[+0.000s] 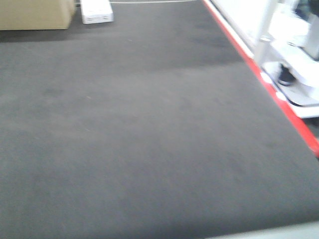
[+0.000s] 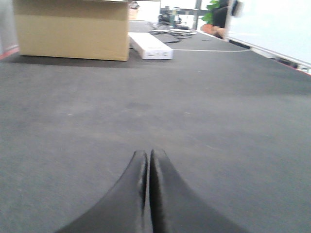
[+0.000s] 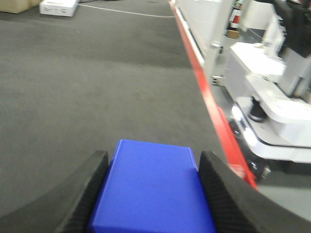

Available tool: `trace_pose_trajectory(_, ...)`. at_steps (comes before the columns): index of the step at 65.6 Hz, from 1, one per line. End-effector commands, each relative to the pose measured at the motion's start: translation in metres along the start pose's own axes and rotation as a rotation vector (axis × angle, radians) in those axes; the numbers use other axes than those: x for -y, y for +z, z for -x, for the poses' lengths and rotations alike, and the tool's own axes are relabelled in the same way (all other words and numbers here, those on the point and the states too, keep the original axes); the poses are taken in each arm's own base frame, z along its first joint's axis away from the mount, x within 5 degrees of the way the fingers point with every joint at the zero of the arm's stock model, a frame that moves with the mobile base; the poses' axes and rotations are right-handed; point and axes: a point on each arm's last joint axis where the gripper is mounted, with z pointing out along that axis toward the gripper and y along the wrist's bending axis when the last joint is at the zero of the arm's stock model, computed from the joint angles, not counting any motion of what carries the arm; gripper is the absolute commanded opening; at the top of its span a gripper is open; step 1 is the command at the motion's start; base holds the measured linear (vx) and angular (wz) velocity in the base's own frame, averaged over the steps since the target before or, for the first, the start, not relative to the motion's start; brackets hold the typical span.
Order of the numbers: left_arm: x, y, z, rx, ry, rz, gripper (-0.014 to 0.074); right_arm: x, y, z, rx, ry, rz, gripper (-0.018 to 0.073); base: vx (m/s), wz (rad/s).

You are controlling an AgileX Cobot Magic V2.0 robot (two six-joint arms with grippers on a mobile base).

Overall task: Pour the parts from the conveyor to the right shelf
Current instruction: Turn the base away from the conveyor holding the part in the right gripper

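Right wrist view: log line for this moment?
right gripper: shut on blue part | left gripper: shut, empty, well above conveyor | belt: no other parts seen

The blue block (image 3: 153,189) is cropped at 6 o'clock, the cardboard box (image 1: 35,14) at 11 o'clock. At 3 o'clock the white machinery (image 1: 300,69) is blurred.

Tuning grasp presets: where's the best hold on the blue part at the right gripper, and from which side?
Grip the blue part on its two flat, parallel side faces, coming in from its near end, along the conveyor. The right gripper straddles it, a finger against each face; the boxy shape likely gives a stable pinch.
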Motion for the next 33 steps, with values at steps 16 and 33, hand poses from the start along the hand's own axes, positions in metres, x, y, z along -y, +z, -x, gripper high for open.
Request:
trace_pose_trajectory(16, 0.0028, -0.0026, 0.0138, 0.104, -0.004, -0.031, -0.0006, 0.0034, -0.0022, 0.0136, 0.081, 0.003, -0.028, -0.0005, -0.32, -0.37)
trace_pose_trajectory(33, 0.0028, -0.0026, 0.0138, 0.104, -0.004, -0.031, -0.0006, 0.0034, -0.0022, 0.0136, 0.081, 0.003, -0.028, -0.0005, -0.36, -0.37)
